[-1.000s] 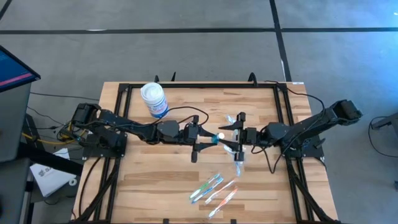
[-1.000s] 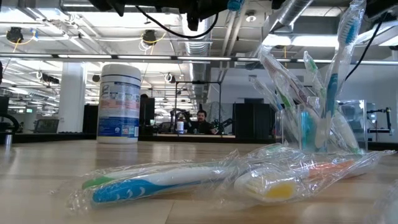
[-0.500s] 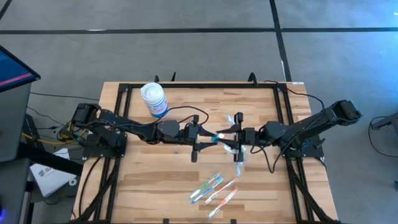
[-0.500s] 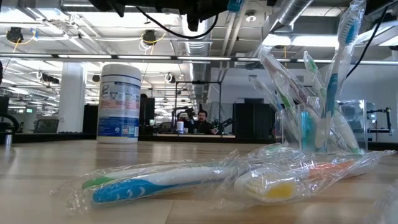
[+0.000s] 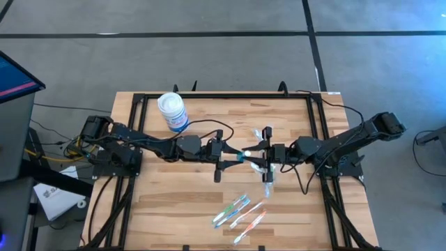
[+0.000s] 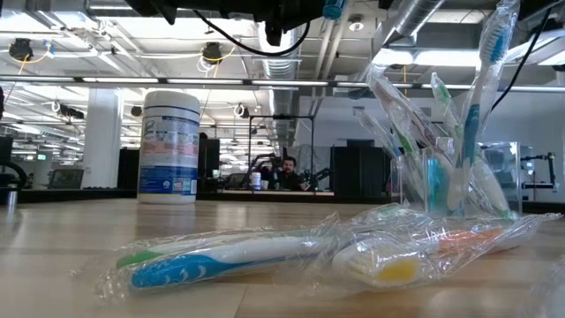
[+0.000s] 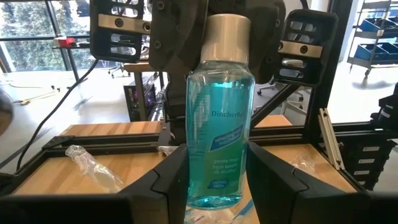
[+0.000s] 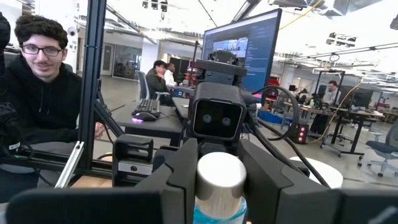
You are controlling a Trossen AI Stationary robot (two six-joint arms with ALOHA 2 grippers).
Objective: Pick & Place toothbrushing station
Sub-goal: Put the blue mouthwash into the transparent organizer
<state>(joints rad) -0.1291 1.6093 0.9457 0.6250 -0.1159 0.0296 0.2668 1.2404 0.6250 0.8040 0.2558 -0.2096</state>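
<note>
Blue-green bottle (image 7: 218, 134): pinched between left gripper (image 5: 230, 155) at its body and right gripper (image 5: 259, 155) at its silver cap. Wrapped toothbrushes (image 5: 240, 211) lie on the counter (image 5: 174, 202) near the bottle; white canister (image 5: 172, 111) stands beyond.

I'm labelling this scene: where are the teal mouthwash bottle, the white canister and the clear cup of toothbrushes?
Small teal mouthwash bottle (image 7: 219, 149): left wrist view, label area.
White canister with blue label (image 6: 169, 148): low view, label.
Clear plastic cup of toothbrushes (image 6: 439, 181): low view, front wall.

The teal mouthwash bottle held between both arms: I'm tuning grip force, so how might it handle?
The bottle looks smooth and clear, so probably slippery. Liquid nearly fills it: likely heavy for its size. The right gripper pinches only the round silver cap, which might twist.
</note>
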